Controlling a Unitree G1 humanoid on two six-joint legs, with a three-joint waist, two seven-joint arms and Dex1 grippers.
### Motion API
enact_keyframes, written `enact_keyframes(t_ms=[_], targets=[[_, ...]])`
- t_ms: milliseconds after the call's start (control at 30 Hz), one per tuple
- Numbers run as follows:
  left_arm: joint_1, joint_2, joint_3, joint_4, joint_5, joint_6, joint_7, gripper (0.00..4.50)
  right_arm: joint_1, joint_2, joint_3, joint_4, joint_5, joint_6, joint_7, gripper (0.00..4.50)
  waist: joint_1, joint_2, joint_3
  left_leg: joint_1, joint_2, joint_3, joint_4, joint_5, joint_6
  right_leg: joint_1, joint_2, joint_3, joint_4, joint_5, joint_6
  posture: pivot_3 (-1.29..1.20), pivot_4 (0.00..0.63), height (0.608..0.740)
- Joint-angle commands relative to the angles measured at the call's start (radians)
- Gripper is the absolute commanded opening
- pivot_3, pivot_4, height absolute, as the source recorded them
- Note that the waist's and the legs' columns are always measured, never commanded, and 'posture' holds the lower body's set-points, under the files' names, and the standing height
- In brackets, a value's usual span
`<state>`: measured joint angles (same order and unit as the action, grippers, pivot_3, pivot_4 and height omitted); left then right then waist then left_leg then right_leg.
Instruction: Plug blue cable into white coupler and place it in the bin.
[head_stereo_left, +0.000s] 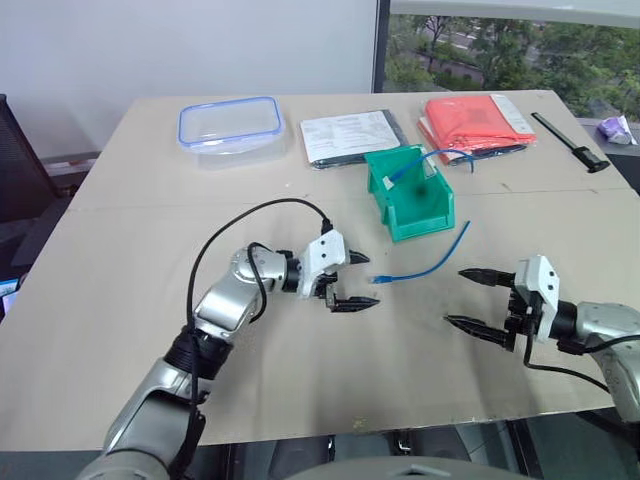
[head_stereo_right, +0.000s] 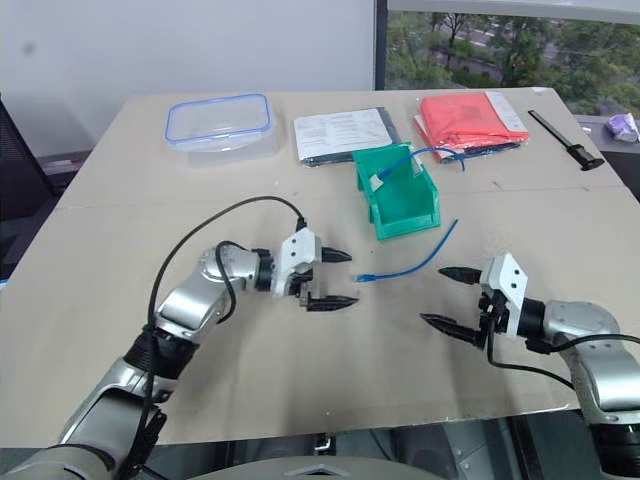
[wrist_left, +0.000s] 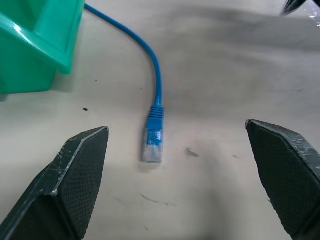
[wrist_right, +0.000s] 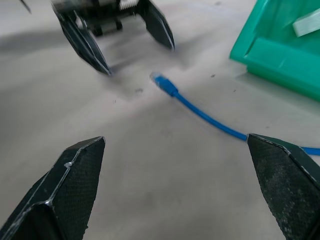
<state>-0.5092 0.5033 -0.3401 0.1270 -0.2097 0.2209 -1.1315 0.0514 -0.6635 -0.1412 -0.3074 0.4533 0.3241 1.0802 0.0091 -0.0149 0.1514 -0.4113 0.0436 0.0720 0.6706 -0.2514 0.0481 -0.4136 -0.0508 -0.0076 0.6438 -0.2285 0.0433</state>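
Claws flank a loose blue cable (head_stereo_left: 425, 262) lying on the tan surface (head_stereo_left: 120, 300), both spread wide and empty. The cable's near plug (head_stereo_left: 381, 277) rests just ahead of the left claw (head_stereo_left: 357, 281), which faces it almost head-on, while the cable's long axis runs away from that claw and angles up toward the front corner of the green bin (head_stereo_left: 412, 193). The right claw (head_stereo_left: 474, 298) sits farther off on the cable's other side, level with its middle stretch, so the left arm looks the nearer for a pick at the plug. Inside the bin lies a second blue cable (head_stereo_left: 425, 160) joined to a small white block, apparently the white coupler (head_stereo_left: 384, 180); its tail arcs over the bin's rim toward a red folder (head_stereo_left: 475, 122). From the left wrist view, the clear plug (wrist_left: 153, 145) is framed squarely between the two black fingers, short of their tips, with the bin's green wall (wrist_left: 35, 45) to one side. Across the way, the right wrist view catches what the head cameras flatten: the left claw (wrist_right: 135, 47) hovering over the surface just behind the plug (wrist_right: 162, 82), not touching it.
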Motion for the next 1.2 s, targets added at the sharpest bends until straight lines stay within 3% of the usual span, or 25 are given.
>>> enact_keyframes(t_ms=[33, 433, 567, 700, 800, 933, 1000, 1100, 1200], targets=[[-0.043, -0.034, -0.013, 0.061, 0.025, -0.062, -0.035, 4.5, 0.02, -0.001, -0.04, -0.077, 0.06, 0.021, -0.033, 4.46, 0.003, 0.0, 0.0, 0.0, 0.0, 0.0, 0.0, 0.0, 0.0, 0.0, 0.0, 0.0, 0.0, 0.0, 0.0, 0.0, 0.15, 0.74], [-0.102, -0.084, -0.068, 0.241, 0.139, -0.231, -0.095, 4.5, 0.054, -0.017, -0.032, -0.111, 0.081, 0.024, -0.067, 4.46, 0.006, 0.0, 0.0, -0.002, 0.0, -0.001, 0.001, 0.0, 0.0, 0.0, -0.001, 0.0, -0.001, 0.0, 0.0, 0.0, 0.15, 0.74], [-0.104, -0.086, -0.063, 0.263, 0.148, -0.239, -0.101, 3.31, 0.044, -0.017, -0.024, -0.106, 0.078, 0.022, -0.07, 4.5, 0.005, 0.0, 0.0, -0.002, 0.0, -0.001, 0.001, 0.0, 0.0, 0.0, -0.001, 0.0, -0.001, 0.0, 0.0, 0.0, 0.15, 0.74], [-0.099, -0.067, -0.06, 0.254, 0.151, -0.208, -0.115, 1.27, 0.028, -0.018, -0.008, -0.09, 0.065, 0.012, -0.062, 4.5, 0.005, -0.001, 0.0, -0.002, 0.0, -0.002, 0.001, 0.0, 0.0, 0.0, -0.001, 0.0, -0.001, 0.0, 0.0, 0.0, 0.15, 0.74], [-0.092, -0.056, -0.061, 0.247, 0.152, -0.199, -0.127, 0.03, 0.017, -0.013, 0.009, -0.083, 0.059, 0.007, -0.063, 4.5, 0.004, 0.0, 0.0, -0.001, 0.0, -0.001, 0.001, 0.0, 0.0, 0.0, 0.0, 0.0, -0.001, 0.0, 0.0, 0.0, 0.15, 0.74], [-0.084, -0.057, -0.051, 0.233, 0.143, -0.193, -0.126, 0.03, 0.019, -0.004, 0.045, -0.107, 0.098, 0.061, -0.072, 4.5, 0.004, 0.0, 0.0, -0.001, 0.0, -0.002, 0.001, 0.0, 0.0, 0.0, 0.0, 0.0, -0.001, 0.0, 0.0, 0.0, 0.15, 0.74], [-0.087, -0.079, -0.024, 0.212, 0.099, -0.135, -0.118, 0.03, 0.035, 0.013, 0.055, -0.149, 0.188, 0.155, -0.092, 4.5, 0.004, 0.0, 0.0, -0.001, 0.0, -0.002, 0.001, 0.0, 0.0, 0.0, 0.0, 0.0, -0.001, 0.0, 0.0, 0.0, 0.15, 0.74], [-0.085, -0.13, 0.051, 0.118, -0.049, 0.076, -0.1, 0.03, 0.067, 0.088, 0.04, -0.188, 0.375, 0.284, -0.168, 4.5, 0.004, -0.001, 0.0, -0.002, 0.0, -0.004, 0.001, 0.0, 0.0, 0.0, 0.0, -0.001, -0.001, 0.0, 0.0, 0.0, 0.15, 0.74], [-0.067, -0.158, 0.12, -0.018, -0.218, 0.324, -0.086, 0.03, 0.081, 0.165, 0.031, -0.197, 0.461, 0.329, -0.248, 4.5, 0.004, -0.001, 0.0, -0.003, 0.001, -0.005, 0.001, 0.0, 0.0, 0.0, -0.001, -0.002, -0.001, 0.0, 0.0, 0.0, 0.15, 0.74]])
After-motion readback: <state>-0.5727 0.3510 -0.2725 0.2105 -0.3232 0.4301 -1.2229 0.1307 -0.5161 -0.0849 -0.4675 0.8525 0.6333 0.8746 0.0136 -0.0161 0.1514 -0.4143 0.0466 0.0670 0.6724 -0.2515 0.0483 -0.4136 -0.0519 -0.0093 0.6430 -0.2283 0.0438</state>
